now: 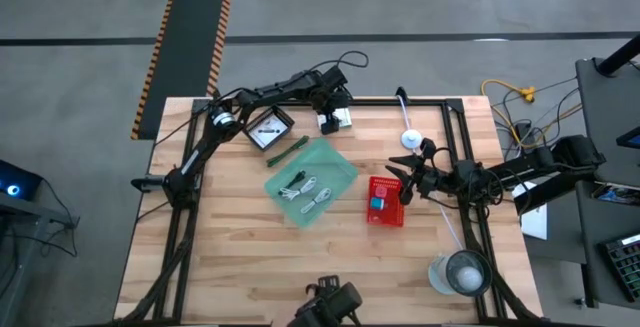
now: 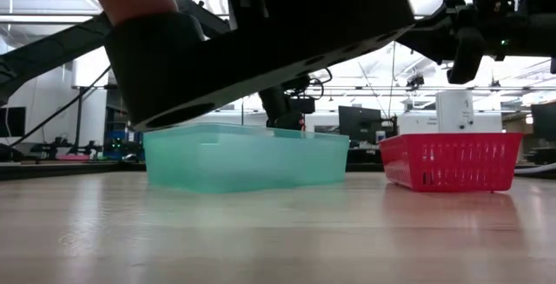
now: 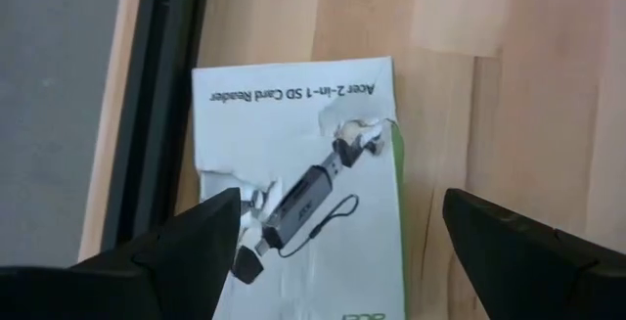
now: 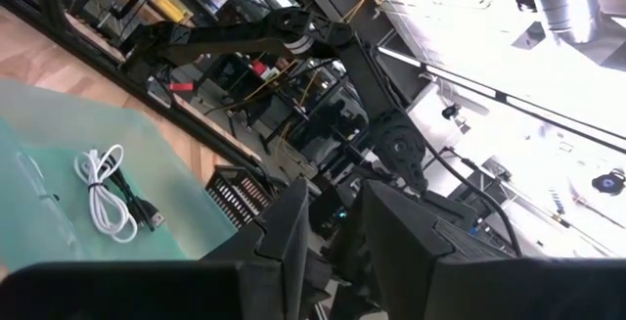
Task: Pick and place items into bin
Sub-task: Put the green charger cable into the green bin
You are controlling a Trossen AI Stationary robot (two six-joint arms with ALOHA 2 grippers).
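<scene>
My left gripper (image 3: 342, 203) is open above a flat white printed packet (image 3: 293, 134) showing an SD card reader. The packet lies flat on the wood near the table's far edge (image 1: 343, 119), with one finger on either side of it and neither touching. The green translucent bin (image 1: 328, 157) sits mid-table with white coiled cables (image 1: 305, 189) inside. A bundle of green cable (image 1: 288, 152) lies at the bin's far-left edge. My right gripper (image 1: 403, 180) hovers by the red basket (image 1: 385, 219), holding nothing. In the right wrist view its fingers (image 4: 293, 232) stand only a narrow gap apart.
A square white item (image 1: 268, 129) lies left of the packet. The red basket (image 2: 452, 162) holds a teal block (image 2: 452, 115). A clear cup (image 1: 460, 272) stands near the right front corner. A white-tipped rod (image 1: 408, 132) lies behind my right gripper. Black frame rails border the table.
</scene>
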